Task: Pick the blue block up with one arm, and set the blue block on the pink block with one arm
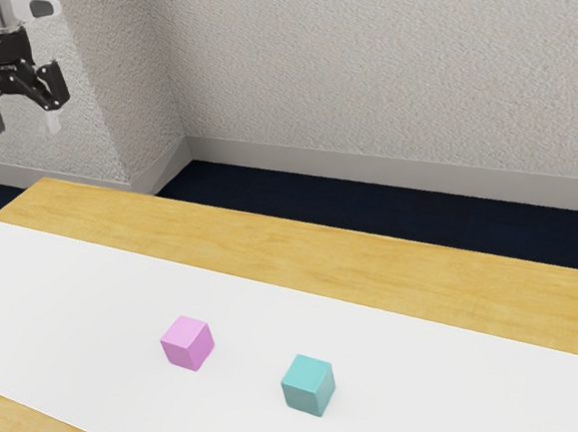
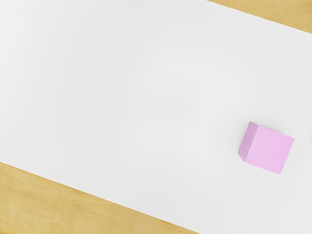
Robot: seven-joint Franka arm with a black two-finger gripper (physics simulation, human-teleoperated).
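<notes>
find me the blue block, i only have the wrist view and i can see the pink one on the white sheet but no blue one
Observer: In the exterior view the blue block rests on the same white sheet, apart from the pink block, toward that view's right and a little nearer the camera.
Operator: ok and is the gripper holding anything
Observer: No. The gripper hangs open and empty, high above the table at the exterior view's upper left, far from both blocks.
</notes>
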